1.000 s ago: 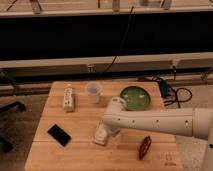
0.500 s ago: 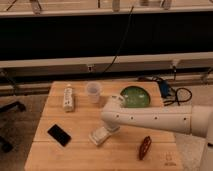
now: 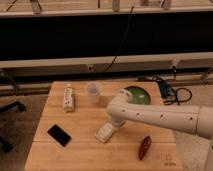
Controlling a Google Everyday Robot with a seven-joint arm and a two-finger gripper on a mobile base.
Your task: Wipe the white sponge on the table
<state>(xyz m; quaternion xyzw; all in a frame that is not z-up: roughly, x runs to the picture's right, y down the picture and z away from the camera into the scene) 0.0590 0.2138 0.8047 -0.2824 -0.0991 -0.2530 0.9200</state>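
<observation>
The white sponge (image 3: 103,134) lies flat on the wooden table (image 3: 85,155), a little left of centre near the front. My white arm reaches in from the right, and my gripper (image 3: 111,126) points down onto the sponge's right end. It is shut on the sponge and holds it against the tabletop. The arm's wrist hides the fingers and part of the sponge.
A long white remote-like bar (image 3: 68,97) and a translucent cup (image 3: 93,92) stand at the back left. A green bowl (image 3: 137,95) is behind my arm. A black phone (image 3: 59,135) lies front left and a brown object (image 3: 145,147) front right. Cables (image 3: 172,92) hang off the right edge.
My gripper slid the sponge a little to the left across the table, then back to the right. The other objects have not moved.
</observation>
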